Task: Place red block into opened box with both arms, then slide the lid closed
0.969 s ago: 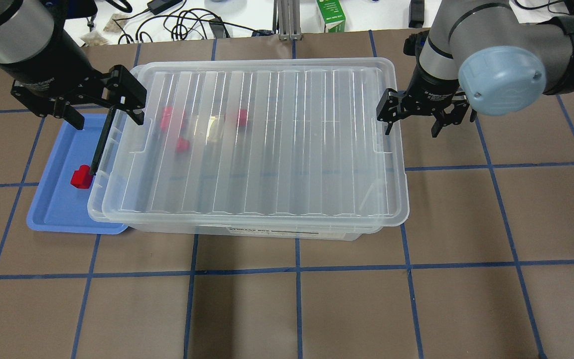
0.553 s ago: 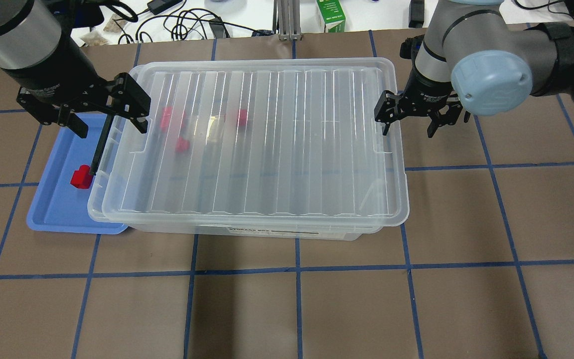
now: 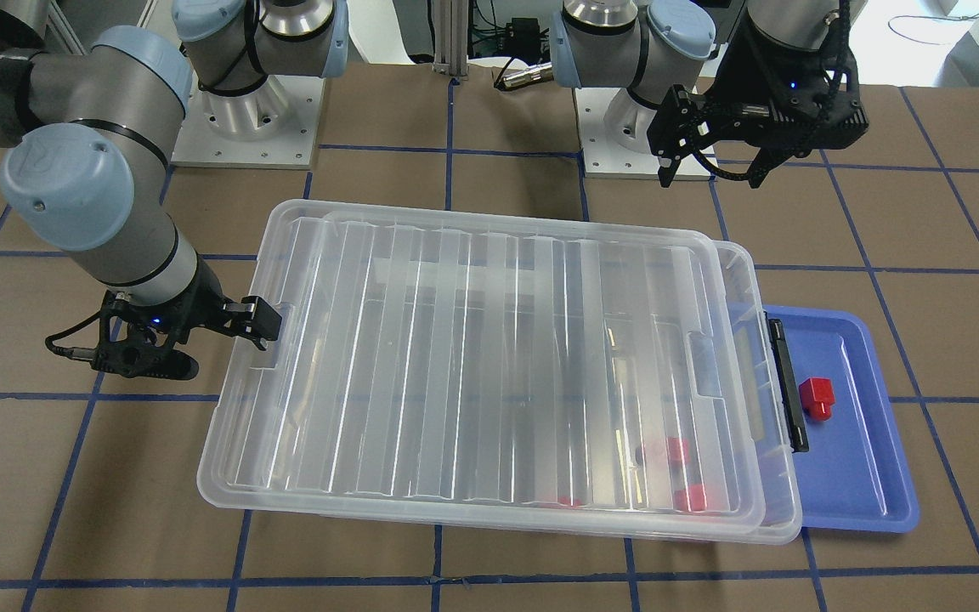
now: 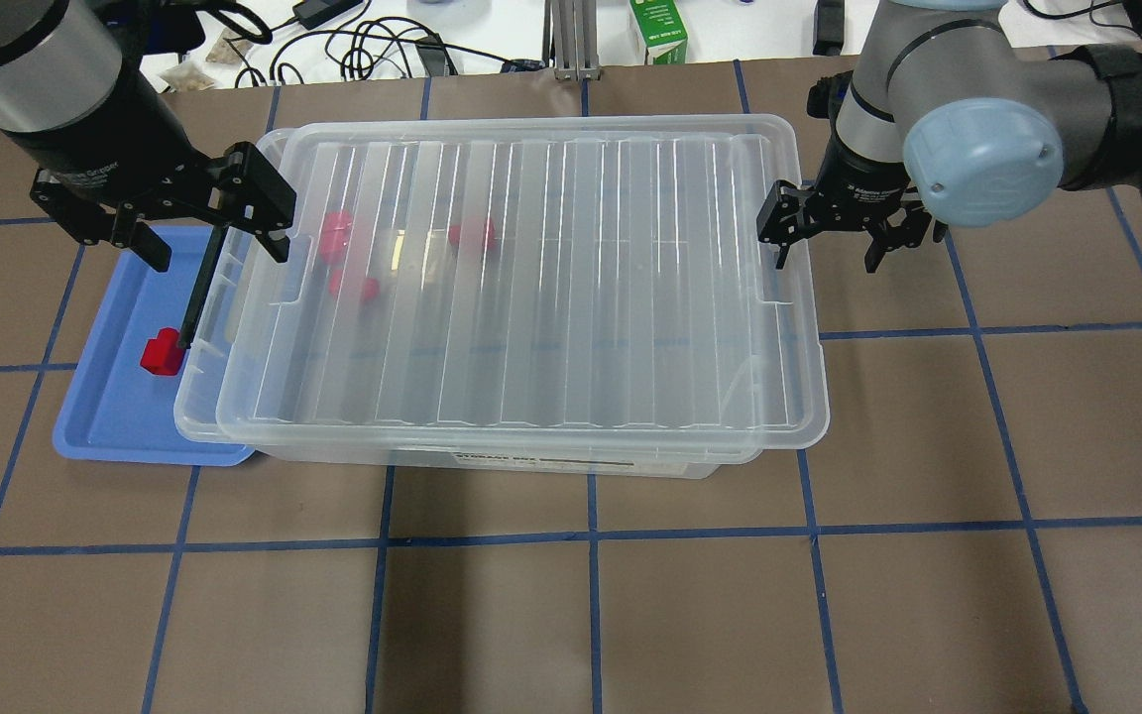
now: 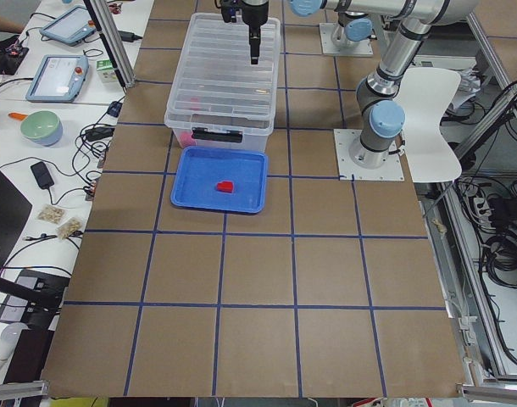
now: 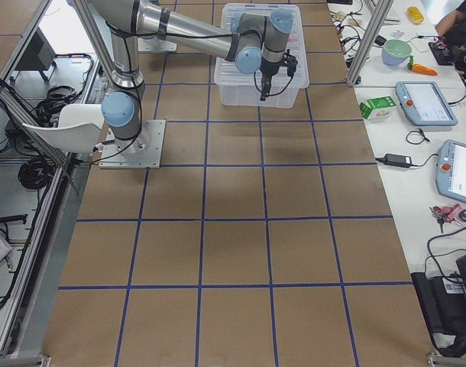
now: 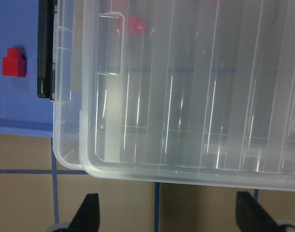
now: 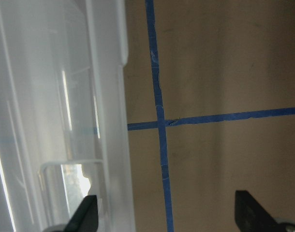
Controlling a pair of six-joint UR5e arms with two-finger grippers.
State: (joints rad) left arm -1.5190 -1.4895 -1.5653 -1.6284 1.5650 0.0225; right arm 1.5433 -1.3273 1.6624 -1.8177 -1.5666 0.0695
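The clear box (image 4: 196, 392) (image 3: 785, 497) sits mid-table with the ribbed lid (image 4: 531, 288) (image 3: 472, 357) lying on it, shifted toward my right arm so a strip at the left end is uncovered. Three red blocks, such as (image 4: 336, 233), show blurred through the lid. Another red block (image 4: 162, 352) (image 3: 817, 398) (image 7: 14, 62) lies in the blue tray. My right gripper (image 4: 826, 248) (image 3: 217, 344) (image 8: 169, 215) is open, straddling the lid's right rim, with one finger at the indent. My left gripper (image 4: 212, 243) (image 3: 715, 166) (image 7: 169, 215) hangs open over the box's left end.
The blue tray (image 4: 115, 416) lies against the box's left end, beside the black latch bar (image 4: 199, 288). A green carton (image 4: 658, 30) and cables lie beyond the table's far edge. Bare brown table with blue tape lines spreads in front.
The lid has slid a little to the right, uncovering the box's left end. My right gripper moved right with it. My left gripper has barely moved.
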